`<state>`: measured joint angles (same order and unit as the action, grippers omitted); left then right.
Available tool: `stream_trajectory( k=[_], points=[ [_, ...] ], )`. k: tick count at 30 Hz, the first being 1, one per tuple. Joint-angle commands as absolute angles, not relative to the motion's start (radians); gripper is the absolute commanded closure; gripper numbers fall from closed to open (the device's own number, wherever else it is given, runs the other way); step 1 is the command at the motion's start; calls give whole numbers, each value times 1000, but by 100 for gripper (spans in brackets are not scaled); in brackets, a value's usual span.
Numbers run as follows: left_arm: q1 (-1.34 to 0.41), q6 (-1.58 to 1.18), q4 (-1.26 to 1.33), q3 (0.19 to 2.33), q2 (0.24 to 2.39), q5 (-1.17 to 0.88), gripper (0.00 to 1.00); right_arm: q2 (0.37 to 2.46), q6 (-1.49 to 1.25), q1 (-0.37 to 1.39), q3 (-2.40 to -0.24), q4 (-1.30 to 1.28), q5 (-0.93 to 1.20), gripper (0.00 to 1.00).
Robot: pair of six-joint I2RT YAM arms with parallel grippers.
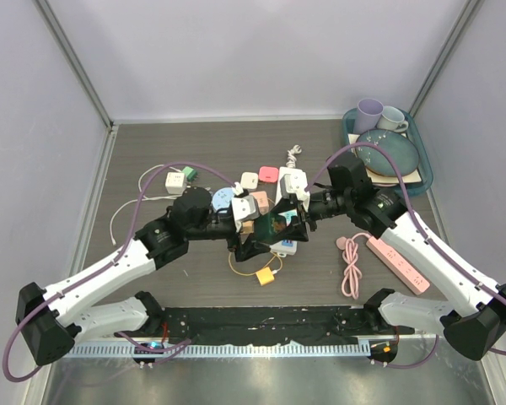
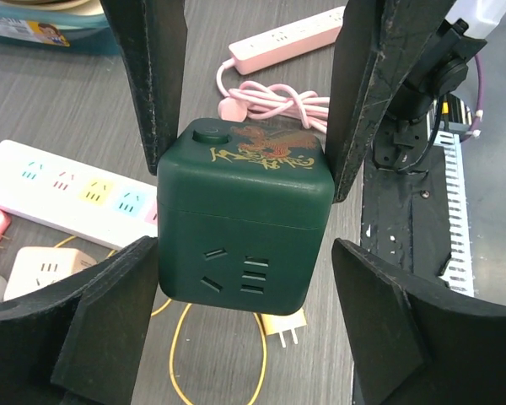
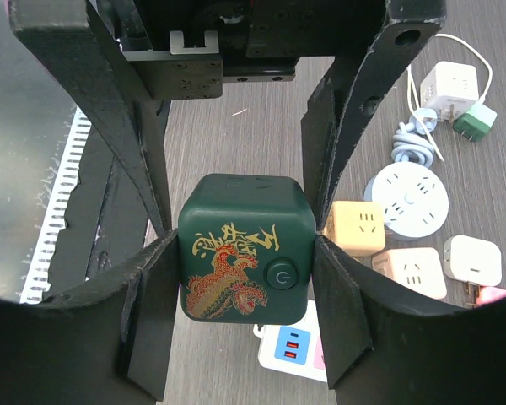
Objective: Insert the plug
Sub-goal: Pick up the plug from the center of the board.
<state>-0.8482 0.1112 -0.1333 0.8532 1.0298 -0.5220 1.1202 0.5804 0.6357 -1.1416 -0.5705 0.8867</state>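
Cube socket (image 2: 244,228): dark green, with a gold and red dragon motif and gold calligraphy on the button face. Long power strip (image 2: 67,190): white, its outlets backed by pastel blue, pink and yellow panels. Second power strip (image 1: 398,263): pink, with a matching pink coiled cord. Loose cable (image 2: 181,354): yellow. Small cube adapter (image 3: 358,228): pale orange. Round socket (image 3: 413,198): white with a pale blue rim. Tray (image 1: 427,164): teal. Plate (image 1: 388,153): blue-green, speckled. Mug (image 1: 368,112): lilac. Tabletop (image 1: 194,152): dark grey-brown wood grain.

cube socket (image 3: 243,253): matt green plastic | table (image 1: 152,152): wood-grain | fingers (image 2: 156,67): scuffed black
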Motion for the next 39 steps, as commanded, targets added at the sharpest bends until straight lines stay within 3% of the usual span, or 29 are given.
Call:
stream_trajectory(
  k=[1, 5, 9, 10, 11, 12, 16, 22, 30, 36, 39],
  points=[
    [-842, 100, -109, 887, 1035, -558, 20, 1108, 598, 638, -1189, -552, 911, 99],
    [-841, 100, -106, 891, 1037, -566, 47, 1109, 586, 638, -1187, -552, 902, 99],
    [-842, 101, -123, 896, 1037, -543, 92, 1111, 558, 638, -1184, -551, 885, 96],
    [-841, 104, -127, 894, 1035, -535, 98, 1112, 551, 638, -1184, -549, 881, 92],
    [-841, 104, -130, 893, 1034, -516, 100, 1111, 540, 637, -1184, -549, 876, 85],
    [-842, 106, -139, 888, 1032, -503, 100, 1111, 511, 637, -1187, -548, 868, 71],
    [-842, 104, -143, 865, 1017, -393, 100, 1104, 384, 637, -1201, -529, 781, 48],
    [-861, 104, -118, 825, 997, -151, 100, 1043, 97, 638, -1169, -410, 513, 30],
    [-882, 81, 78, 717, 953, -9, 100, 962, -207, 632, -1154, -384, 250, 6],
    [-891, 78, 152, 684, 953, 38, 100, 1005, -406, 632, -1164, -387, 250, 6],
    [-899, 77, 175, 680, 966, 48, 100, 1064, -469, 632, -1177, -397, 305, 0]
  ],
)
